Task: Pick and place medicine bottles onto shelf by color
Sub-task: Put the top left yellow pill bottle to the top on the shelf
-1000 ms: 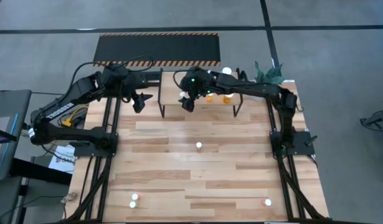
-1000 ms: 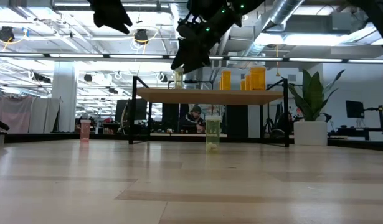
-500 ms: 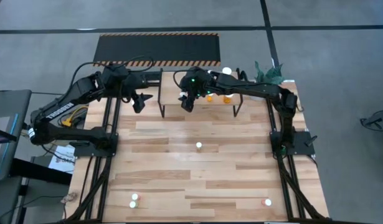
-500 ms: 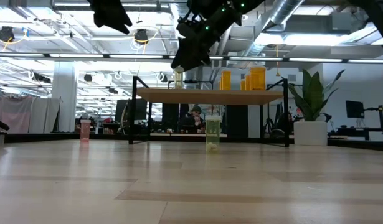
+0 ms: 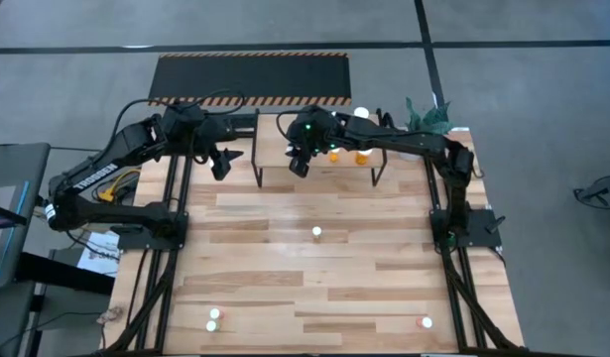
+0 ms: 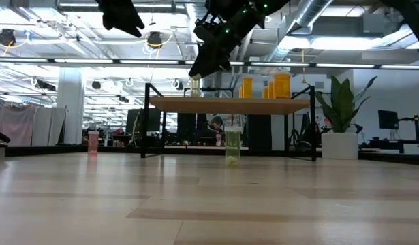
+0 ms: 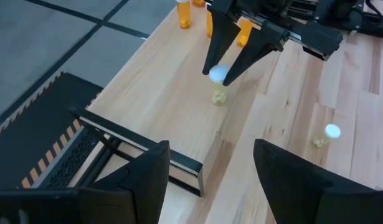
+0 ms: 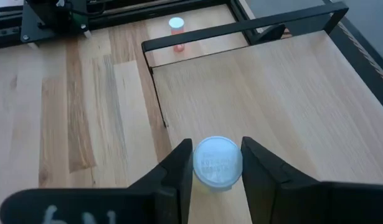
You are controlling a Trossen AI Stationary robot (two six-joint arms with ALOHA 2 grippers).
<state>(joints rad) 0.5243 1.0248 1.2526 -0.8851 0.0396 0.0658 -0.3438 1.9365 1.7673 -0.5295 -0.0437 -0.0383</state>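
R gripper hangs over the left end of the shelf, at the far side of the table. From the R wrist cam its two fingers sit either side of a white bottle cap, just beside it on both sides; can't tell whether they're actually pressing on it. L wrist cam shows the same: fingers slanting down w/ the cap between the tips, a pale yellow-green bottle on the shelf top directly below. In the low view that bottle stands upright on the shelf near its left end, gripper just above it.

L gripper waits in the air left of the shelf, well apart from any bottle, fingers spread apart w/ nothing between.

On the shelf's right part: orange bottles standing upright in a group, seen in the low view; from above, an orange one shows near the R arm.

Other bottles still down on the table:
- pale yellow-green one mid-table, upright, nearer than the shelf; low view shows it in front of the shelf.
- two w/ white caps at the near left corner, close together.
- red-pink one at the near right corner.
- red-pink one far left in the low view; R wrist cam shows it beyond the shelf's black frame.

Potted plant stands right of the shelf. Striped black mat lies on the floor beyond the table.
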